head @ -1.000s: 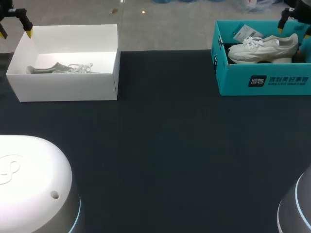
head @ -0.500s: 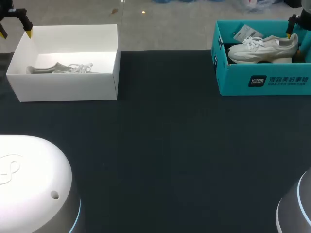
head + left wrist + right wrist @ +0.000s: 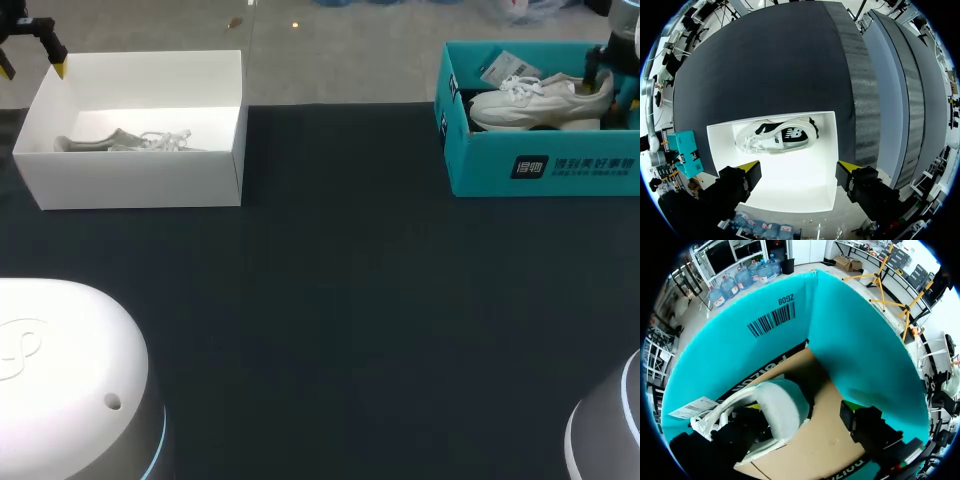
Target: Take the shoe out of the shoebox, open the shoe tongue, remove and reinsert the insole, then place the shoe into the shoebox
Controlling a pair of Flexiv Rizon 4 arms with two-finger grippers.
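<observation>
the shoe (image 3: pixel 540 98) lies in the teal box (image 3: pixel 545 168) at the far right of the table (image 3: pixel 340 300). it is white with a thick pale sole. its long axis runs side to side along the box's near wall, with the laces and toe toward the table's middle and the heel toward my right. the sole faces down.

my right claw (image 3: pixel 801 409) is down inside the box at the heel end. its fingers are spread apart. in the wrist view one finger sits against the shoe by the padded heel collar, and the other stands off it over the cardboard floor, so nothing is gripped. a paper tag (image 3: pixel 497 68) lies in the box beyond the laces, near the far left corner.

a white box (image 3: pixel 140 185) stands at the far left of the table, well apart from the teal one. a second shoe (image 3: pixel 777 137) lies in it on its side, close along the wall nearest me, with its length running with that wall. the rest of the box floor is bare.

my left claw (image 3: pixel 797 172) hangs above the white box's far left corner with its fingers wide apart, holding nothing.

the table is covered in dark, matte cloth. the white domes of my arm bases (image 3: pixel 70 390) show at its near corners.
</observation>
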